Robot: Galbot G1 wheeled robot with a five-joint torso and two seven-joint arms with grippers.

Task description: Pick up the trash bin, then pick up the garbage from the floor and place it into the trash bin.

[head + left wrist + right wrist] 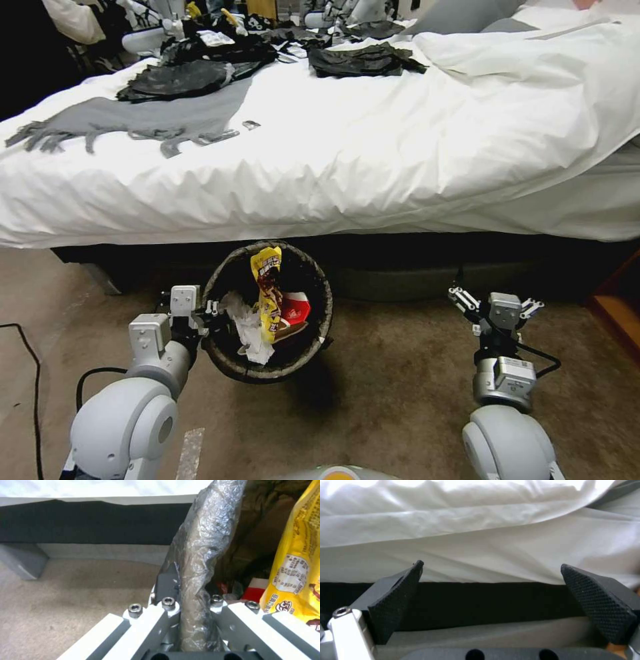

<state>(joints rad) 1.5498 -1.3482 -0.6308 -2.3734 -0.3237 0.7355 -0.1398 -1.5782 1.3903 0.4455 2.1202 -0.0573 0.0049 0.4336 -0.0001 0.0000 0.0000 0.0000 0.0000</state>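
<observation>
Up close, left claw [195,620] pinches trash bin [203,542] rim.

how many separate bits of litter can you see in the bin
3: a yellow snack wrapper standing in the middle of the trash bin, crumpled white tissue beside it, a red-and-white cup on its other side. More may lie underneath.

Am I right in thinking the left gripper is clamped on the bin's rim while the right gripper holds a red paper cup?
Not quite. The right gripper holds nothing: the right wrist view shows its pads apart with just the bed beyond. The left gripper is indeed shut on the trash bin rim, and the red cup lies inside.
</observation>
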